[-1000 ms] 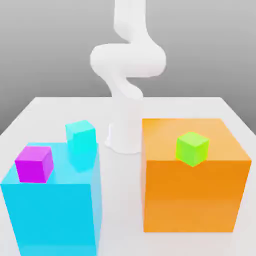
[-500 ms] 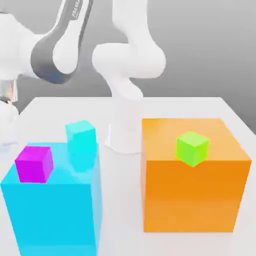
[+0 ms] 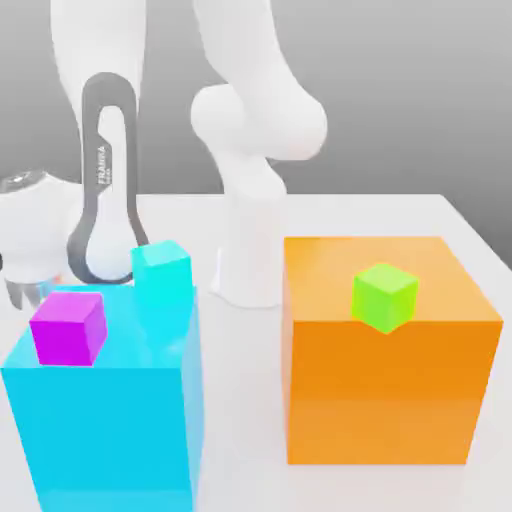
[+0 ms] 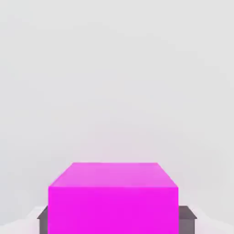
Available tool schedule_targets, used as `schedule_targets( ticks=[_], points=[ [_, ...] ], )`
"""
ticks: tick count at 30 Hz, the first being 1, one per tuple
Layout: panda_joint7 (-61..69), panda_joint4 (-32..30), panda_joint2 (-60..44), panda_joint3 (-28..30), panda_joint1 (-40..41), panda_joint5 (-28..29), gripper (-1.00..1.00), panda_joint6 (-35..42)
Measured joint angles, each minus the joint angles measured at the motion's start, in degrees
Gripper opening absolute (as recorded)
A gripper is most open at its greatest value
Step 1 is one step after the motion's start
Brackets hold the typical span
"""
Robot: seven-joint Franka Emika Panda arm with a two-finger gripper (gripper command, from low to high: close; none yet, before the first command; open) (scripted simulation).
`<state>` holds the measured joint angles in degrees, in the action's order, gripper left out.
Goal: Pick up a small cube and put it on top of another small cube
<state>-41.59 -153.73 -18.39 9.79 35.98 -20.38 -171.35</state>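
Pincer: the pincer [image 4: 113, 220] was clenched on the small magenta cube [image 3: 68, 327], with a dark finger pad [image 4: 43, 219] flat against each side of it in the hand view
Cube's place: between the pincer's fingers, resting on the desk behind the big cyan block [image 3: 100, 420]
Grip risk: the pads seemed to hold the cube low and near one face, so I judged it might pivot or slide out once lifted
Nearest obstacle: the small cyan cube [image 3: 162, 275] stood close beside the pincer, apparently on the big cyan block; a sideways move without enough height could knock it away
Farther target: the small green cube [image 3: 384, 296] sat well apart from the pincer, atop the big orange block [image 3: 390, 380]; a long carry gave a weak hold more time to fail
Stacking risk: either target offered a small top face, so an off-centre or tilted release would likely tip the magenta cube off onto the block or the desk [image 3: 245, 380]
Drag risk: pulling away before rising clear could scrape the cube along the desk and twist it in the fingers
Crowding risk: the arm's bulky wrist hung just behind the pincer, near the cyan cube
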Motion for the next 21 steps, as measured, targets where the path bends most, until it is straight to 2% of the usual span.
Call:
schedule_targets(
  ticks=[1, 3, 8, 10, 13, 17, 21],
  points=[
    [0.46, 0.18, -0.77, -0.9, 0.77, -0.57, -1.0, -0.63],
    [-0.9, -0.31, 1.17, 1.05, -0.79, 1.12, -1.0, 0.92],
    [-9.5, -2.6, 10.98, 7.68, -4.84, 12.59, -1.0, 8.13],
    [-11.04, -2.42, 10.0, 8.91, -4.81, 13.64, -1.0, 11.87],
    [-11.23, 1.71, 11.62, 9.88, -5.66, 19.37, -1.0, 18.36],
    [-8.99, 9.79, 16.78, 8.11, -9.29, 27.47, -1.0, 27.37],
    [-9.33, 14.24, 24.44, 5.21, -14.05, 30.86, -1.0, 35.73]
  ],
)
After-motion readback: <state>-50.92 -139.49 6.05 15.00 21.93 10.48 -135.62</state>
